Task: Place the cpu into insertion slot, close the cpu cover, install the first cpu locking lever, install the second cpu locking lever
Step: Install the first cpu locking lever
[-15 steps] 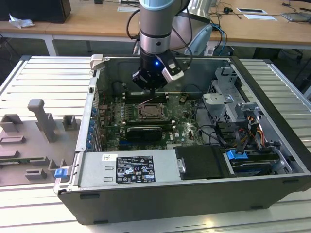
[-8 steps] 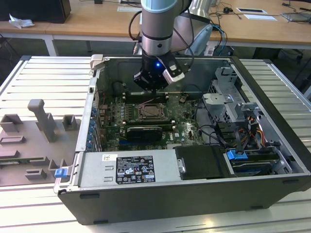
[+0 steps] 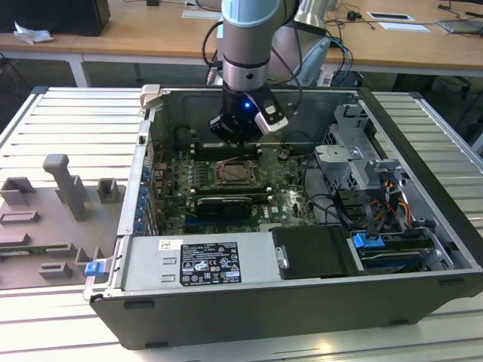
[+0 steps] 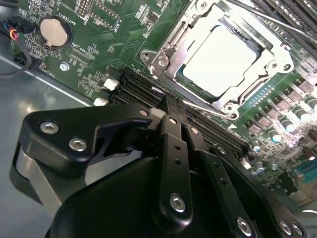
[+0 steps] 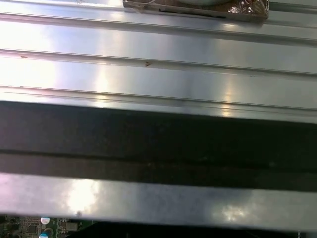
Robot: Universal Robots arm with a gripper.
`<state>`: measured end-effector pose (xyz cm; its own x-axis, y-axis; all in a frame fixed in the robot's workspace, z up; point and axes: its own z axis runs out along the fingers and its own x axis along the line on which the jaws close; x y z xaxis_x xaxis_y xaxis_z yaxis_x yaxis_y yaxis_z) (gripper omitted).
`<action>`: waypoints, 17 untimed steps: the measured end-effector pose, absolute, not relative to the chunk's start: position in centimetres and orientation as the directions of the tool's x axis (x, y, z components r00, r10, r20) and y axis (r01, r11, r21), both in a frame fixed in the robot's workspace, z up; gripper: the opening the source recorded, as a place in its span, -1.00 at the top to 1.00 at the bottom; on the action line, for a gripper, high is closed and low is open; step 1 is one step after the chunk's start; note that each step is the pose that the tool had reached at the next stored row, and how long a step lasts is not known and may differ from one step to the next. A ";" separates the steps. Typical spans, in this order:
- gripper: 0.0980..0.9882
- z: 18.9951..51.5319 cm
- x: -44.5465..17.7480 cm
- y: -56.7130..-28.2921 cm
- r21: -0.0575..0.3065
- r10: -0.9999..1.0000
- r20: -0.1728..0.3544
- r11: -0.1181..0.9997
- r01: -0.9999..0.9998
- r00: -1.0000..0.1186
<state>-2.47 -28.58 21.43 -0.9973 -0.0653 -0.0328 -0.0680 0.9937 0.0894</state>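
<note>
Gripper [image 4: 171, 111], fingers pressed together w/ nothing held, we see just beside the cpu cover [image 4: 174, 49], already closed over the cpu [image 4: 220, 60].

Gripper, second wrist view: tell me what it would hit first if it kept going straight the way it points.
Probably the dark memory slots just ahead of the gripper, on the green board. The metal cover over the pale chip lies further along. Depth is hard to judge.

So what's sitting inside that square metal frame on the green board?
The cpu, pale and flat, lies inside the cpu cover. The insertion slot beneath it is covered.
</note>
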 end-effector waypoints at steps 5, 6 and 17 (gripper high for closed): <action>0.98 20.8 -2.2 -28.6 0.089 -0.065 -0.033 0.994 -0.068 -0.997; 0.98 20.7 -2.2 -28.6 0.089 -0.065 -0.033 0.994 -0.068 -0.997; 0.98 20.3 -2.1 -28.6 0.073 -0.066 -0.032 0.995 -0.068 -0.997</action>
<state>-2.08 -28.56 20.25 -0.9973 -0.0657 -0.0321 -0.0679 0.9950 0.0734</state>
